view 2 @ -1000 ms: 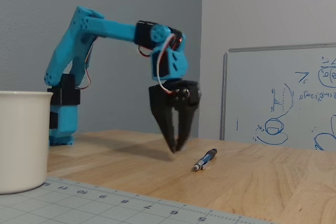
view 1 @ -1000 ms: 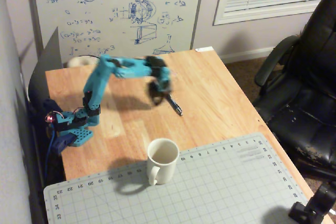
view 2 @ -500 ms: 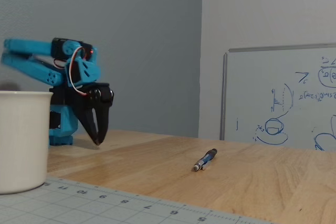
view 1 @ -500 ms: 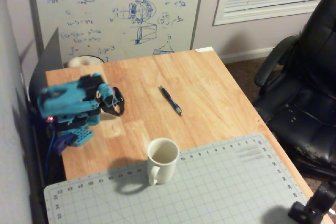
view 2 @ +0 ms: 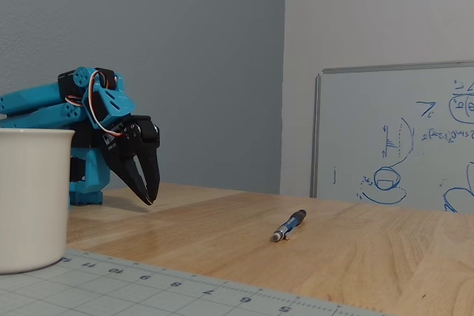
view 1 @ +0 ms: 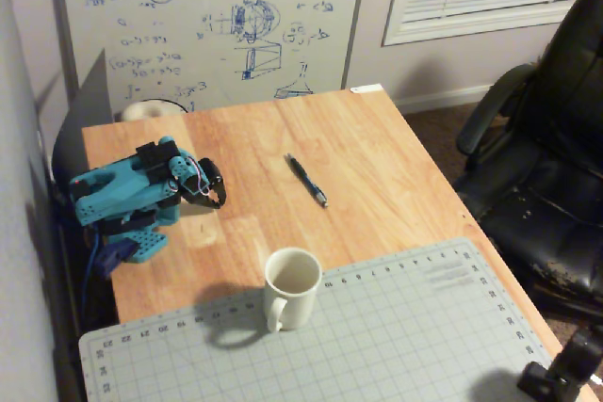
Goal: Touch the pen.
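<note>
You are looking at the gripper (view 2: 150, 199) hanging apparently closed and empty; the pen (view 1: 307, 180) is lying well right in a fixed view, axis diagonal.

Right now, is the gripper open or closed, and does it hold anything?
Gripper: closed, empty, pointing down at the table; the pen lies apart from it.

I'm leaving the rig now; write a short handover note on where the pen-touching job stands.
Gripper: shut, empty, folded back near the arm's base, fingers pointing down just above the table.
Pen: lying flat on the bare wood, apart from the gripper, beyond the mug.
Done: nothing; pen untouched.
Left: reach out to the pen and touch it.
</note>
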Robot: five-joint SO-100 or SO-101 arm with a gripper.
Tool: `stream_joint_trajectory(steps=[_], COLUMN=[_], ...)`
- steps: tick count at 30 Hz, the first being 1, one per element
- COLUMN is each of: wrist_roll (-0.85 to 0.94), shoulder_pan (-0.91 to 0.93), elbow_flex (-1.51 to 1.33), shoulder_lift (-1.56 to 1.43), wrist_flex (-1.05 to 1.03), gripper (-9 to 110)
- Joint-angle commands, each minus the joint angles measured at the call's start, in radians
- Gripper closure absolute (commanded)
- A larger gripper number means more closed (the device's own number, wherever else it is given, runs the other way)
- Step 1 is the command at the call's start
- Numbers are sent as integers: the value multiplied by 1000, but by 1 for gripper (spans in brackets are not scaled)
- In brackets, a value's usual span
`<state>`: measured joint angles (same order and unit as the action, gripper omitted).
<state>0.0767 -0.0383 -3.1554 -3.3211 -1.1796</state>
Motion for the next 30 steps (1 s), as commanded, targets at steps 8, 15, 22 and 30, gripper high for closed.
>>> stream_joint_trajectory(steps=[8, 15, 22, 30], wrist_roll=[-6, 8, 6, 6], shoulder_pan=[-3, -6, -6, -35], elbow_flex=[18, 81, 178, 449], shoulder_lift=[-26, -31, 40, 357], wrist_flex=[3, 61, 169, 204], gripper=[101, 101, 101, 101])
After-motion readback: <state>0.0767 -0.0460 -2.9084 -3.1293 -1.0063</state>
